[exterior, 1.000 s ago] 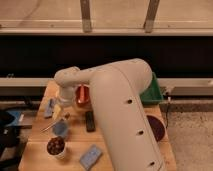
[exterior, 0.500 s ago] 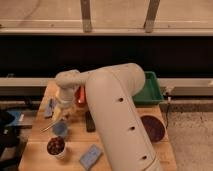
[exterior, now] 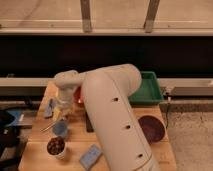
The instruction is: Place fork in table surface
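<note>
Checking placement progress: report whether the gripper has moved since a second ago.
Yes. The gripper has edged down-frame, nearer the blue cup on the table surface.

This is looking like a robotics test space in a lab or office building. A bulky white robot arm (exterior: 115, 115) is leaning over a wooden plank table surface (exterior: 37, 150), its gripper (exterior: 62, 109) hanging above the table's left part. A green tray (exterior: 147, 90), a dark red plate (exterior: 151, 127) and a blue cup (exterior: 60, 129) are sitting on it. Metal-framed windows (exterior: 86, 15) are running along the back wall, and speckled grey flooring (exterior: 192, 130) is showing at the right.
</note>
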`<state>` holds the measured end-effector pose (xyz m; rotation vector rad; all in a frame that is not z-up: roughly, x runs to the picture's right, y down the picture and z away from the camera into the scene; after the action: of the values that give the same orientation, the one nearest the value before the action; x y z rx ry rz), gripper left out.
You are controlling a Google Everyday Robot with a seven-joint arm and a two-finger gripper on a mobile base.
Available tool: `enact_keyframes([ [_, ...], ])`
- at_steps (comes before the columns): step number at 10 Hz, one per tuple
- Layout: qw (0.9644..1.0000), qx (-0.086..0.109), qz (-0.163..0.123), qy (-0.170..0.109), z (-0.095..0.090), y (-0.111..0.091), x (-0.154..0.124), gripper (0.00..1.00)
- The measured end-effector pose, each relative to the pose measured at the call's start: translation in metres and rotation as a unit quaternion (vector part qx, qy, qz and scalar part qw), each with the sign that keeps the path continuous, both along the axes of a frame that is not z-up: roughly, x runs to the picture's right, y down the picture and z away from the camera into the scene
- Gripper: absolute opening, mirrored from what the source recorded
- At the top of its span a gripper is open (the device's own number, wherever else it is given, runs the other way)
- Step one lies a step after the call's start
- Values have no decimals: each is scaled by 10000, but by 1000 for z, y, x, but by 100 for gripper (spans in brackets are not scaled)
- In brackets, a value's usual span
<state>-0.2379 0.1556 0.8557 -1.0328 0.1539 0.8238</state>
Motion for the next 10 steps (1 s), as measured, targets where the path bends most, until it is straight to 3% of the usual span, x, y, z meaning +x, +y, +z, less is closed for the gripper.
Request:
enact_keyframes([
  [6, 10000, -44, -38, 6, 3, 6, -1, 1],
  [10, 10000, 56, 16, 22, -2, 1, 2, 0],
])
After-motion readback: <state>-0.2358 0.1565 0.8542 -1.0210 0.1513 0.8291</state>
